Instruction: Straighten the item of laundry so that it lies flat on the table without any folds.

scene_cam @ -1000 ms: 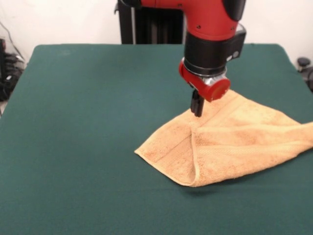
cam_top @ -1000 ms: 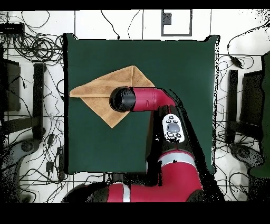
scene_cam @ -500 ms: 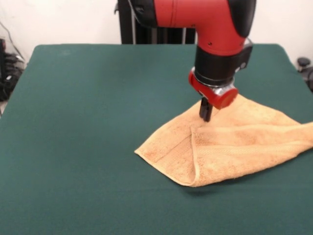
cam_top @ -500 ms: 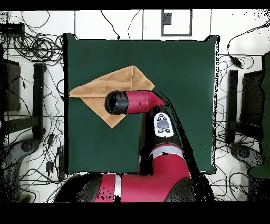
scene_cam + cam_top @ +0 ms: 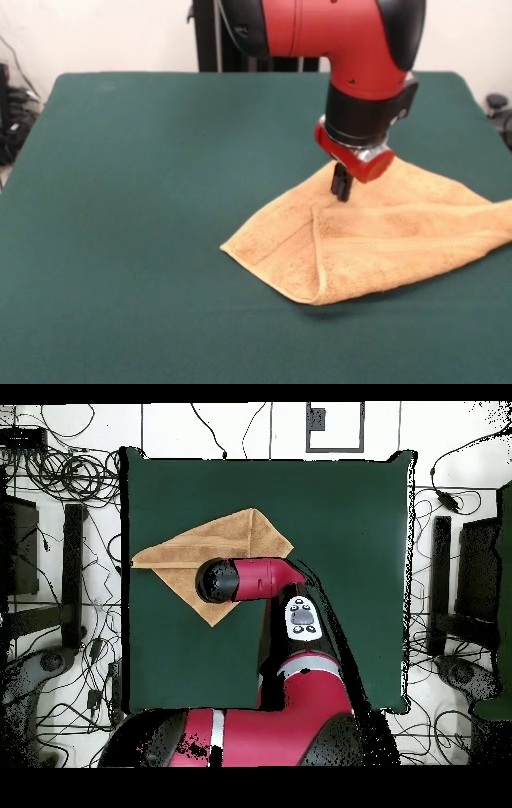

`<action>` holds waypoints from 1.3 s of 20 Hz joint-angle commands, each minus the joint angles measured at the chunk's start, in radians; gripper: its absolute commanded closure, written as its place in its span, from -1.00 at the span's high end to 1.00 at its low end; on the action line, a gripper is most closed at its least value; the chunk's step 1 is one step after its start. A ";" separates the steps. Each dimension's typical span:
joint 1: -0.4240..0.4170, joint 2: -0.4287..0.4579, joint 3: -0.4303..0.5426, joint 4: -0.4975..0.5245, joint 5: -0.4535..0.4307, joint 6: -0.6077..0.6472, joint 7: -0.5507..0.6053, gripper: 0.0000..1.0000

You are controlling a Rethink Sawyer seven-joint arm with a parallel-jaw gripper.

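Towel (image 5: 384, 236) sits toward one side edge of the table (image 5: 160, 176), folded over on itself into a rough triangle, with the doubled flap's border band running down to the nearest corner. Gripper (image 5: 342, 194) rests on the towel at the fold's upper end; its fingers are closed. Best bet is probably pinching only the top layer, then peeling it outward low and slow so the bottom layer doesn't drag along.
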 commanded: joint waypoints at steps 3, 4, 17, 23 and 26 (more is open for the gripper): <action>0.035 0.089 0.026 -0.003 -0.010 -0.096 0.037 -1.00; 0.036 0.090 0.025 -0.002 -0.011 -0.099 0.038 -1.00; -0.002 -0.052 0.060 0.088 0.029 0.027 -0.011 -1.00; -0.030 -0.124 0.080 0.136 0.043 0.076 -0.036 -1.00; -0.031 -0.125 0.079 0.140 0.041 0.072 -0.030 -1.00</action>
